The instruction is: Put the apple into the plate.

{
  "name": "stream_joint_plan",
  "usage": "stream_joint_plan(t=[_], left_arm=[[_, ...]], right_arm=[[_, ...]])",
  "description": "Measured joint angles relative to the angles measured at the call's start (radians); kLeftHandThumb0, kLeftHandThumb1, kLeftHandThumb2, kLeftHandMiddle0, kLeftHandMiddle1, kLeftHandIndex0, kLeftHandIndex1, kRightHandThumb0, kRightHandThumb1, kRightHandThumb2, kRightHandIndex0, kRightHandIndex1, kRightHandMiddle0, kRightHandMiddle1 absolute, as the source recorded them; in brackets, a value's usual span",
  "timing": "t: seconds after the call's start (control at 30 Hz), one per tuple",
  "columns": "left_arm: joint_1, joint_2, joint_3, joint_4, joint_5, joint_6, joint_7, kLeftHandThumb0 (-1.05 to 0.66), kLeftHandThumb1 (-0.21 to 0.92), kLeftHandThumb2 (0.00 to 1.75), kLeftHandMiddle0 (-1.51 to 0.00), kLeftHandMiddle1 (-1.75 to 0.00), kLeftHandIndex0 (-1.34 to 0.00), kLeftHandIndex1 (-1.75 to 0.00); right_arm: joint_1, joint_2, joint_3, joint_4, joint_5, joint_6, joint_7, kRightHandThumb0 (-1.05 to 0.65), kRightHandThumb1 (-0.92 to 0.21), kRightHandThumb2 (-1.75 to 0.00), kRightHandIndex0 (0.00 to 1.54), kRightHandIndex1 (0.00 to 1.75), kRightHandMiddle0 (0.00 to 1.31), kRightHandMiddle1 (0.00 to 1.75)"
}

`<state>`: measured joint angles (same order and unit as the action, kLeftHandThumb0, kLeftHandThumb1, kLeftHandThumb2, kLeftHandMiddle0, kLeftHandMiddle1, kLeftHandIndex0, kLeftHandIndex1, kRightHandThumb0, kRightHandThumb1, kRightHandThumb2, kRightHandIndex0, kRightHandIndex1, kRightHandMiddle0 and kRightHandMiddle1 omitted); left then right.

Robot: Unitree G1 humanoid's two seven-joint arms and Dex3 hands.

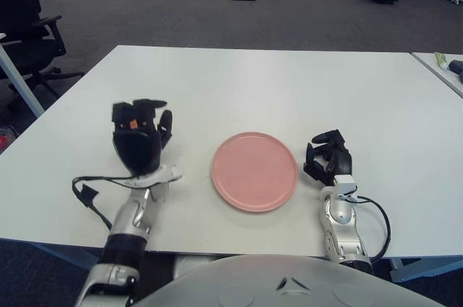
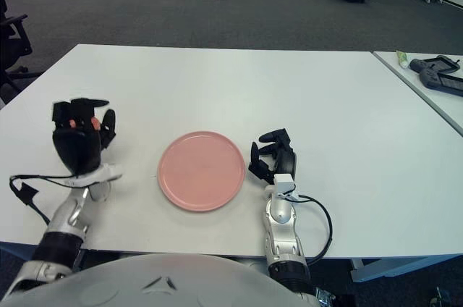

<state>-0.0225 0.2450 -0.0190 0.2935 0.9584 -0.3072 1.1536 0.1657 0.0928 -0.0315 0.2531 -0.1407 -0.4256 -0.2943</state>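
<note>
So the left hand (image 1: 137, 144) is up over the left part of the white surface (image 1: 289, 82), back of the hand facing the camera, and it sits right in front of the apple (image 1: 133, 124). All you get of the apple is a little sliver of orange-red peeking between the black fingers (image 1: 150, 106) near the top of the hand. The fingers are curled around that spot, but honestly I can't tell whether they're actually clamped on the apple or just hovering in front of it, since the palm blocks nearly the whole thing. Same story in the right eye view: only a bit of red shows through.

The pink plate (image 1: 255, 171) lies flat in the middle, near the front edge of the surface, with nothing on it. It's off to the right of the left hand, with a clear gap of bare white between them, so the apple is not on the plate yet.

The right hand (image 1: 327, 156) shows just beside the plate's right rim. Its fingers are curled in on themselves and there's nothing in them.

A black cable (image 1: 90, 191) loops out from the left wrist, and another curls off the right forearm near the front edge. Behind the surface there's grey carpet, and an office chair (image 1: 29, 32) at the far left.
</note>
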Motion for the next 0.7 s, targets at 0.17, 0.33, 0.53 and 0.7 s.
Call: stream_joint_plan(t=[0.17, 0.33, 0.53, 0.7], left_arm=[[-0.072, 0.022, 0.04, 0.148, -0.074, 0.099, -0.004, -1.02, 0.92, 0.59, 0.0, -0.12, 0.0, -0.53], [-0.073, 0.015, 0.051, 0.13, -0.095, 0.266, -0.069, -1.04, 0.91, 0.36, 0.0, -0.02, 0.0, -0.12], [-0.078, -0.003, 0.036, 0.075, -0.112, 0.438, -0.202, -1.05, 0.86, 0.23, 0.0, 0.0, 0.0, -0.01], [-0.112, 0.005, 0.009, 0.088, -0.126, 0.495, -0.291, -1.05, 0.84, 0.2, 0.0, 0.0, 0.0, 0.0]], right_arm=[[-0.003, -0.001, 0.001, 0.002, 0.0, 0.001, 0.0, -0.4, -0.6, -0.97, 0.95, 1.75, 0.4, 1.75], [0.0, -0.004, -0.001, 0.005, 0.0, -0.003, 0.0, -0.4, -0.6, -0.97, 0.96, 1.75, 0.4, 1.75], [-0.007, -0.006, 0.0, 0.013, 0.0, -0.01, 0.003, -0.4, -0.59, -0.98, 0.97, 1.75, 0.4, 1.75], [-0.01, -0.005, 0.0, 0.014, 0.002, -0.01, 0.004, -0.4, -0.59, -0.98, 0.98, 1.75, 0.41, 1.75]])
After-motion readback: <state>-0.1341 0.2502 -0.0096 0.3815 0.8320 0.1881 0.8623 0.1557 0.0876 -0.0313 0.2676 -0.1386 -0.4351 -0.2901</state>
